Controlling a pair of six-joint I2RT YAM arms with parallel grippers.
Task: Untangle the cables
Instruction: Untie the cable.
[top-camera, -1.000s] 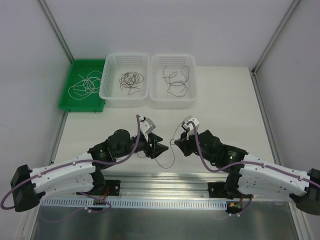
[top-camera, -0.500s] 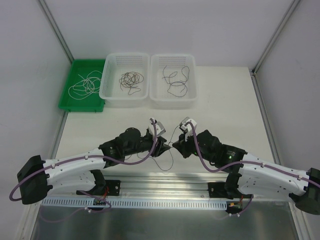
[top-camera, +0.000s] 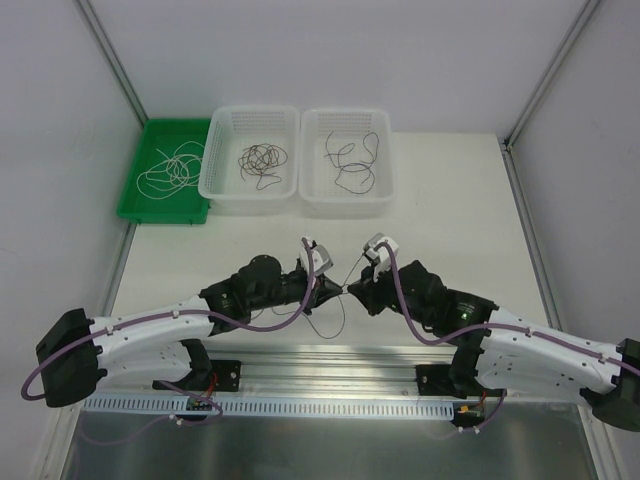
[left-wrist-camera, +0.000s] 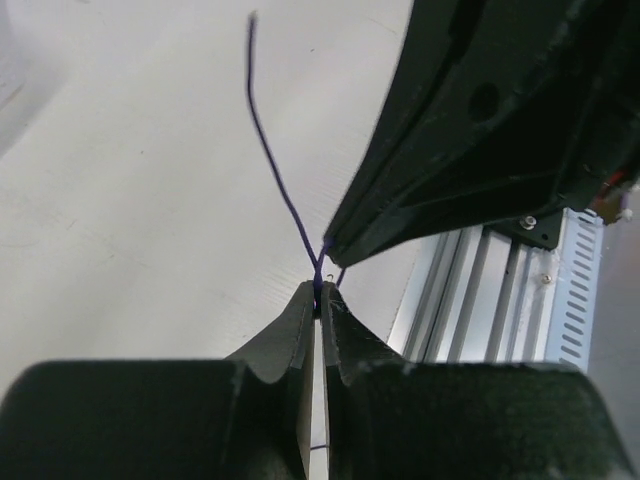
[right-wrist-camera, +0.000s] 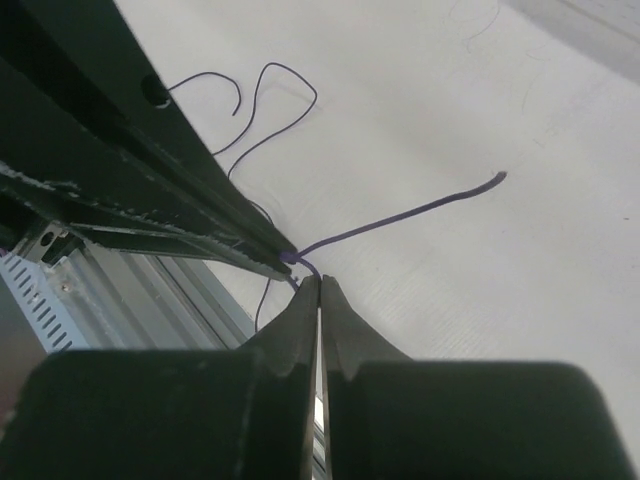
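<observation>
The left gripper (left-wrist-camera: 318, 300) and the right gripper (right-wrist-camera: 318, 285) met tip to tip, both clamped tight on one thin dark-purple wire (left-wrist-camera: 283, 190) whose free end ran toward the far white plastic basket (top-camera: 346, 209).

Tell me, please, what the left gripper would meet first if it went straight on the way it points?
Most likely the right gripper, whose tip sits just ahead of the left gripper, almost tip to tip; both are shut on the thin cable. Exact depth is unclear.
</observation>
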